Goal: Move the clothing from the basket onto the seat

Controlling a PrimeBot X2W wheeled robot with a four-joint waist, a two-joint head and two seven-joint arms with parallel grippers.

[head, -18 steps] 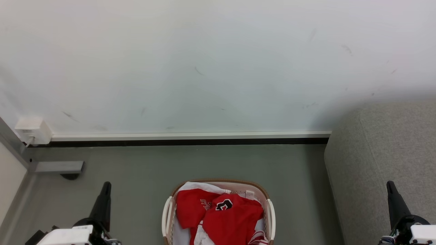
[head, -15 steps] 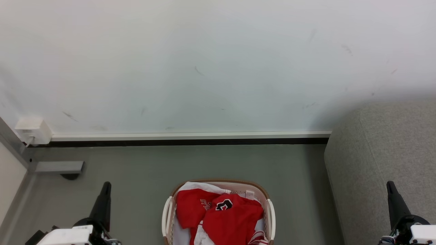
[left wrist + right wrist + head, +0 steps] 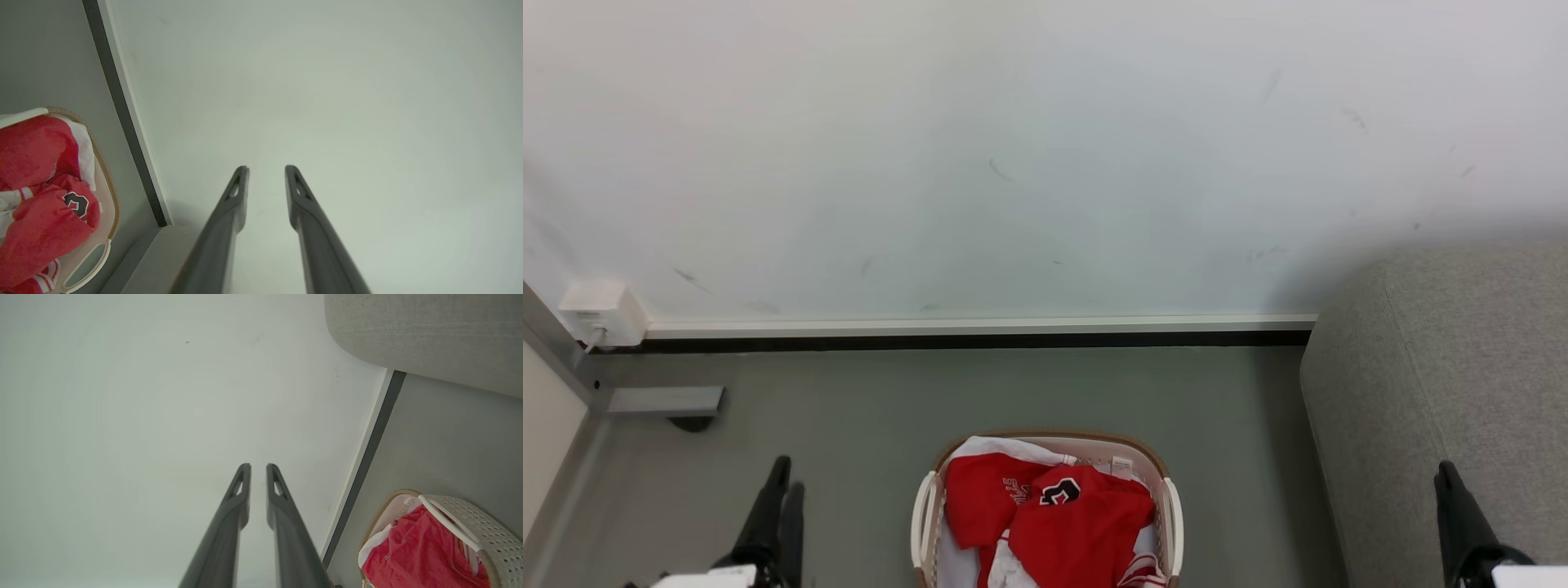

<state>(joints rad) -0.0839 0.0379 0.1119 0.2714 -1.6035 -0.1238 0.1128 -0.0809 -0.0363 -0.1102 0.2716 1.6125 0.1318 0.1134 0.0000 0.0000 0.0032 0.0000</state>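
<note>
The cream basket [image 3: 1170, 506] stands on the floor at the bottom centre of the head view, with the red clothing [image 3: 1078, 523] piled inside and a number patch on top. To its right is the grey sofa seat [image 3: 1462, 351]. My left gripper [image 3: 789, 475] hangs left of the basket, open and empty; the left wrist view shows its fingers [image 3: 267, 167] apart, with the basket [image 3: 108, 204] and the clothing [image 3: 41, 220] at left. My right gripper [image 3: 1445, 469] is in front of the sofa, fingers [image 3: 258, 465] nearly together and empty; the basket [image 3: 490, 522], clothing [image 3: 416, 547] and sofa [image 3: 429, 330] show there too.
A white wall with a dark baseboard [image 3: 972, 341] runs behind the basket. A white socket box [image 3: 600, 314] and a grey metal bracket [image 3: 666, 400] sit at the far left. Grey-green floor [image 3: 866, 408] lies between basket, wall and sofa.
My left gripper's fingers have parted and it has sunk a little. My right gripper has dropped lower and slightly left. Basket and clothing have not moved.
</note>
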